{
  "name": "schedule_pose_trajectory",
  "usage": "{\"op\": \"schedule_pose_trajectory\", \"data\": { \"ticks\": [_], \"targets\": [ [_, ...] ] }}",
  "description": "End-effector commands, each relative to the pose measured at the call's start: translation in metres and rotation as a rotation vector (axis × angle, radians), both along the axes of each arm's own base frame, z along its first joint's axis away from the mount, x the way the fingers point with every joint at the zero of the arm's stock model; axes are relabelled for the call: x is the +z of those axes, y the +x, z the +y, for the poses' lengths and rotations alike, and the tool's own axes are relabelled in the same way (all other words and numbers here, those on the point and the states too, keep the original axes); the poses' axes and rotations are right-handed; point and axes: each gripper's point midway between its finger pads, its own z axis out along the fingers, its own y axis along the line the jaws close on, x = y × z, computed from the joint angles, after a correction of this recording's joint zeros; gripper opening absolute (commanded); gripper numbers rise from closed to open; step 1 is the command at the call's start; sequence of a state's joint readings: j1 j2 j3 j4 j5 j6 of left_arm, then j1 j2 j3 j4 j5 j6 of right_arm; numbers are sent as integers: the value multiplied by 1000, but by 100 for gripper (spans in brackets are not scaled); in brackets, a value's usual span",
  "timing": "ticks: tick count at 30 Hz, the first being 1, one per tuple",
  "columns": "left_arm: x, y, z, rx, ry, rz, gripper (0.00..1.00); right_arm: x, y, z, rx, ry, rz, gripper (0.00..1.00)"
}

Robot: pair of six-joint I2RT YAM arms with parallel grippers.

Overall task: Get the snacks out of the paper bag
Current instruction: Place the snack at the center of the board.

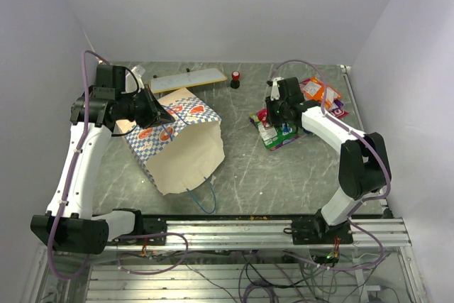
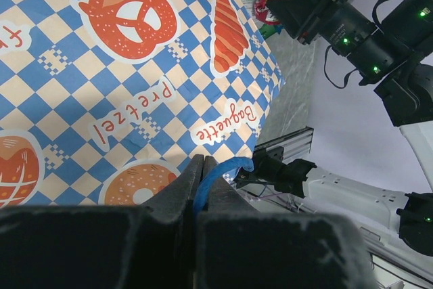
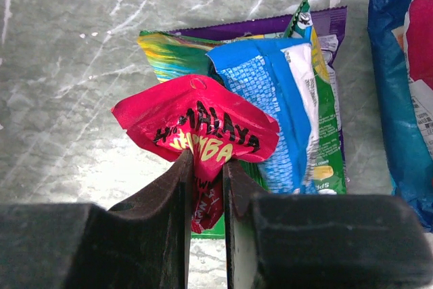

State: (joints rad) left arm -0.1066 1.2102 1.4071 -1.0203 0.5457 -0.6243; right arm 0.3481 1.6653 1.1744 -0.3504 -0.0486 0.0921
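The left gripper (image 2: 201, 167) is holding the paper bag (image 1: 186, 148) by its blue cord handle (image 2: 222, 169) at the left of the surface (image 1: 284, 182), while the right gripper (image 3: 206, 174) is gripping a red packet (image 3: 196, 123) at the pile of snacks (image 1: 278, 135), probably needing next to release it there.

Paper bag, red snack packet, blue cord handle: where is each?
paper bag (image 2: 128, 21), left wrist view, its pretzel logo.
red snack packet (image 3: 203, 126), right wrist view, its printed middle.
blue cord handle (image 2: 230, 164), left wrist view, the loop's bend.
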Motion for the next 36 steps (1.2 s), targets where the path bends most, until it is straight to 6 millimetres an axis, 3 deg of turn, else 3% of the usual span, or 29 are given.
{"op": "schedule_pose_trajectory", "data": {
  "ticks": [1, 17, 26, 36],
  "targets": [
    [8, 5, -1, -11, 6, -48, 7, 1, 8, -10, -36, -46, -17, 0],
    [7, 5, -1, -7, 4, -44, 7, -8, 8, -26, -78, -130, -14, 0],
    [6, 6, -2, -7, -2, -39, 7, -2, 5, -23, -60, -112, -15, 26],
    [6, 6, -3, -5, -6, -38, 7, 18, 5, -22, -46, -102, -45, 44]
  ]
}}
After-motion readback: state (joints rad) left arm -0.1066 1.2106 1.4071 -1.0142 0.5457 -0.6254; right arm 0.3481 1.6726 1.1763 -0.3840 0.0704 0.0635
